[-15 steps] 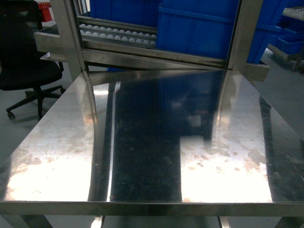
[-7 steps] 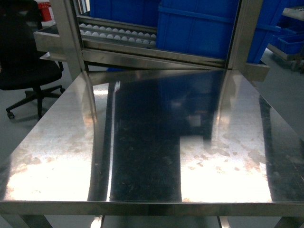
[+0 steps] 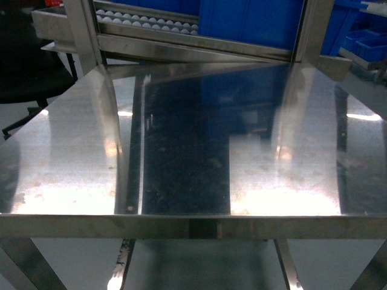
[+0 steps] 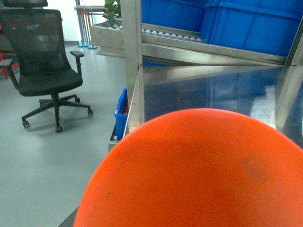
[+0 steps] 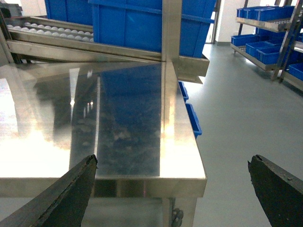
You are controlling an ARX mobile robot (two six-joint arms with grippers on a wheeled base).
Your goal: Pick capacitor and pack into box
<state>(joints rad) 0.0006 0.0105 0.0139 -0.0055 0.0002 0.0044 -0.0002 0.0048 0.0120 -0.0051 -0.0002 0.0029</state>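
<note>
The box is out of view in every frame. A smooth orange rounded shape (image 4: 199, 170) fills the lower half of the left wrist view and hides the left jaws; I cannot tell whether it is the capacitor or whether it is held. My right gripper (image 5: 173, 160) is open, its dark fingers (image 5: 71, 194) spread wide with nothing between them. It hovers just off the front right corner of the steel table (image 5: 118, 118). Neither gripper shows in the head view, where the table top (image 3: 181, 151) is bare.
Large blue bins (image 3: 248, 24) and a roller track (image 3: 145, 21) stand behind the table's steel posts (image 3: 84, 36). A black office chair (image 4: 47, 61) is on the floor to the left. Small blue bins (image 5: 191, 118) hang by the table's right side, with shelves (image 5: 265, 33) beyond.
The head view has shifted: the table's front edge now sits higher in the frame, and the frame and floor below it show. No object has appeared on the table.
</note>
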